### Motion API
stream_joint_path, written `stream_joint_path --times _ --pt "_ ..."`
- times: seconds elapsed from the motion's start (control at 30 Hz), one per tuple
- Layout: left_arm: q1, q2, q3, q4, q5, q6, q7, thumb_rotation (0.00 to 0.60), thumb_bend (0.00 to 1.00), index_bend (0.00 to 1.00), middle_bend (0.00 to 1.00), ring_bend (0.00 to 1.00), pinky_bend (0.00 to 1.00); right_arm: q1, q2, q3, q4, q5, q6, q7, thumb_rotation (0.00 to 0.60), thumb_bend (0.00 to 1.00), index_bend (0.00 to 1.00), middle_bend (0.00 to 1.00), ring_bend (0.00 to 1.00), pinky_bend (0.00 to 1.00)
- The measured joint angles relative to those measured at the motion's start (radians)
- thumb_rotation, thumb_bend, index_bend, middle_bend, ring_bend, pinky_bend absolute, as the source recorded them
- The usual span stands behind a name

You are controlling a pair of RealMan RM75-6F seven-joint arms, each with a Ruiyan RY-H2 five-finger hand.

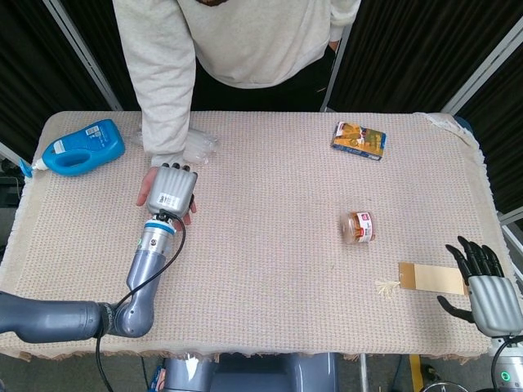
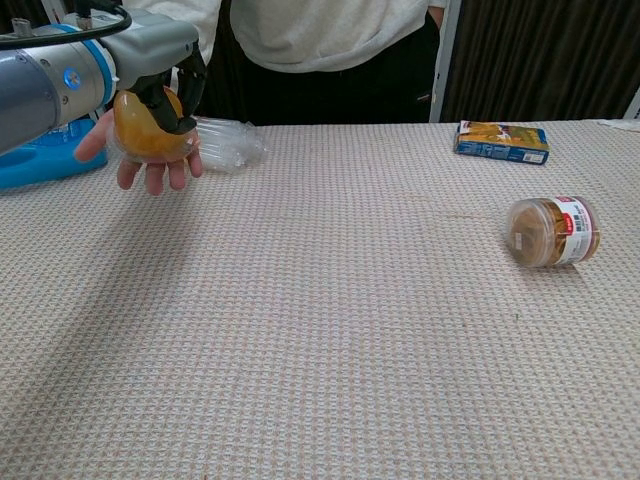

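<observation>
The left hand (image 1: 169,190) lies over the orange jelly cup (image 2: 145,128), which sits in a person's palm (image 2: 150,165) above the far left of the bench (image 1: 270,261). Its fingers (image 2: 188,92) curl around the cup, seemingly gripping, but the palm is still under it. The right hand (image 1: 484,286) hangs spread, empty, at the near right edge.

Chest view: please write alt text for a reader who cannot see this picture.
The robot's left hand closes its dark fingers over a round orange-yellow clear plastic cup lying in a person's open palm above the woven beige table cover. Behind lie a blue plastic bottle and a crumpled clear wrapper; at right, a small blue-orange box and a tipped clear jar.
</observation>
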Motion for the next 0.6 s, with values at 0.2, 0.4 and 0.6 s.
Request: stream_joint_path --times 0.2,0.4,0.6 --pt "0.031 0.056 0.009 -0.105 0.040 0.016 -0.019 0.600 0.55 0.81 0.62 0.54 0.58 -0.004 0.001 0.000 -0.002 0.001 0.006 -0.005 0.600 0.11 0.12 0.00 0.00 0.00" --pt "0.090 0.145 0.046 -0.272 0.125 0.042 -0.061 0.600 0.56 0.81 0.62 0.54 0.58 -0.007 0.002 0.002 -0.002 0.005 0.008 -0.007 0.600 0.11 0.12 0.00 0.00 0.00" --pt "0.206 0.249 0.171 -0.411 0.312 0.067 -0.154 0.600 0.56 0.81 0.62 0.54 0.58 -0.009 0.002 0.002 -0.007 0.006 0.010 -0.013 0.600 0.11 0.12 0.00 0.00 0.00"
